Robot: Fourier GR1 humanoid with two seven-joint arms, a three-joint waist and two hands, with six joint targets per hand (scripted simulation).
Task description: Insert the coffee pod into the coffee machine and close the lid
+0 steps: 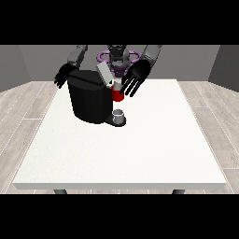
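The black coffee machine (91,100) stands on the far left part of the white table (140,149). Its grey lid (104,74) is tilted up. A red thing at the machine (117,95) shows at its right side, under the lid. The hand at the view's right (136,76) hovers just right of the lid and above the red thing, fingers spread and straight, holding nothing. The hand at the view's left (62,76) hangs behind the machine's left corner with relaxed fingers. A small grey thing (119,115) stands on the machine's low base; I cannot tell whether it is the pod.
The table's front edge (121,186) lies near the camera. Grey walls and a wooden floor surround the table.
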